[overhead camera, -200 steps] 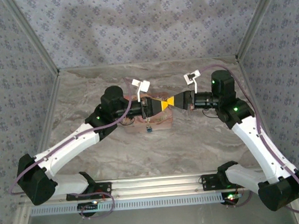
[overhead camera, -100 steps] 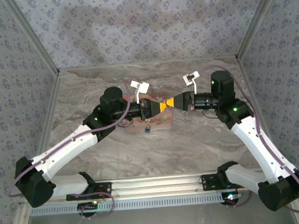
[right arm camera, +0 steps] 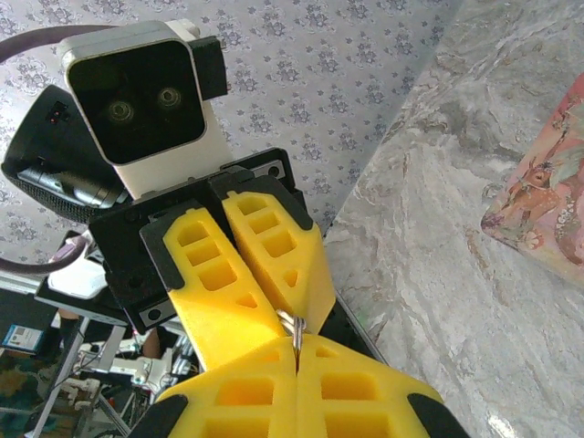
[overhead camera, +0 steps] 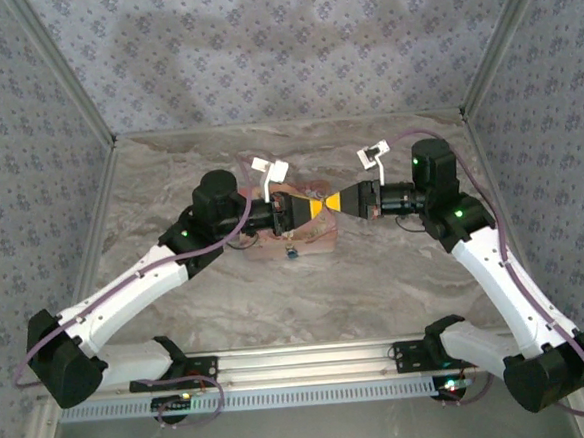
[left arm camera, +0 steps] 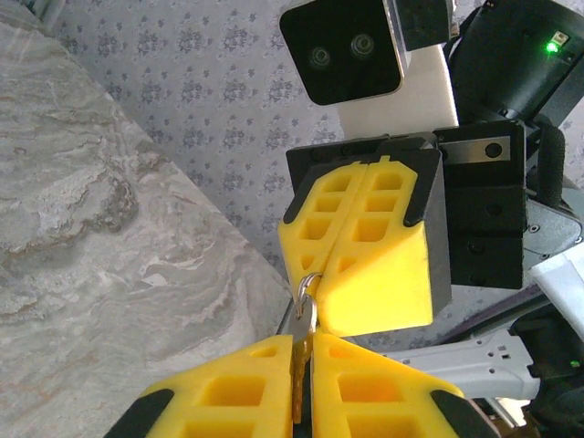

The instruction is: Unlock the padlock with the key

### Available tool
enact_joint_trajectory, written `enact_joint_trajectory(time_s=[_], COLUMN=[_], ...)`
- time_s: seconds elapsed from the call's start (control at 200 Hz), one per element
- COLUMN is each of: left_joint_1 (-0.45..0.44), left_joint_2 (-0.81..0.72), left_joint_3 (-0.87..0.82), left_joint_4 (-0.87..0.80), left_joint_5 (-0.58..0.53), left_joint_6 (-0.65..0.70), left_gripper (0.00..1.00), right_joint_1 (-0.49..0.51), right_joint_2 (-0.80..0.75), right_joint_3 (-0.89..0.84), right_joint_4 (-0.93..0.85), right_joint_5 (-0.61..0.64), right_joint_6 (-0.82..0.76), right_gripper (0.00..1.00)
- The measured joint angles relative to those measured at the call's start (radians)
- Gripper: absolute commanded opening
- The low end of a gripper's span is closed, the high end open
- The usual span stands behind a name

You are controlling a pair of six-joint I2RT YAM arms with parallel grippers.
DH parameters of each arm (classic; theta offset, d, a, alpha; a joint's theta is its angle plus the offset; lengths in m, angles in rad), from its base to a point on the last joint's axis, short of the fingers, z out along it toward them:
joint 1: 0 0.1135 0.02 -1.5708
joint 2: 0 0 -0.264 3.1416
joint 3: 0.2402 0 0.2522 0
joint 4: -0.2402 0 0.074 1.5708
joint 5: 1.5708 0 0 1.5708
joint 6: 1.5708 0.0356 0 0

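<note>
The two arms meet tip to tip in the air above the middle of the surface [overhead camera: 377, 283], and the unlocking has not really begun. The left pincer [left arm camera: 301, 388] is clenched on the brass-coloured key [left arm camera: 299, 351], whose blade sits in the seam between its yellow fingers. The right pincer [left arm camera: 321, 274] is shut tight on the small metal ring [left arm camera: 310, 285] at the key's top, so both have hold of the same piece. It looks to me like a handover or a re-grip.

The padlock [overhead camera: 290, 250], a tiny bluish speck from overhead, is down at the near edge of the pink picture box [overhead camera: 319, 239], well apart from the key. Whether its shackle is closed is too small to tell. By my reckoning nearly everything is left: one arm must take the key alone, the lock must be steadied, then key in, turn, and shackle free
</note>
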Motion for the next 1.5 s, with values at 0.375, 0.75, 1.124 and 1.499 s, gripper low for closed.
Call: enact_joint_trajectory(time_s=[0.375, 0.75, 1.124, 1.499], left_joint_1=[0.0, 0.001, 0.001, -0.005], left_joint_2=[-0.001, -0.02, -0.024, -0.024], left_joint_3=[0.0, 0.0, 0.0, -0.034], left_joint_4=[-0.008, -0.027, -0.024, 0.062], left_joint_5=[0.0, -0.012, -0.012, 0.023], left_joint_6=[0.003, 0.006, 0.003, -0.032], left_gripper=[0.07, 0.11, 0.25, 0.49], right_joint_1=[-0.011, -0.011, -0.01, -0.007], right_joint_2=[0.007, 0.013, 0.013, 0.013], right_joint_3=[0.0, -0.005, -0.005, -0.007], right_joint_4=[-0.003, -0.003, -0.003, 0.016], right_joint_5=[-0.024, -0.054, -0.064, -0.064], right_joint_6=[0.0, -0.001, -0.001, 0.015], right_gripper=[0.06, 0.06, 0.06, 0.06])
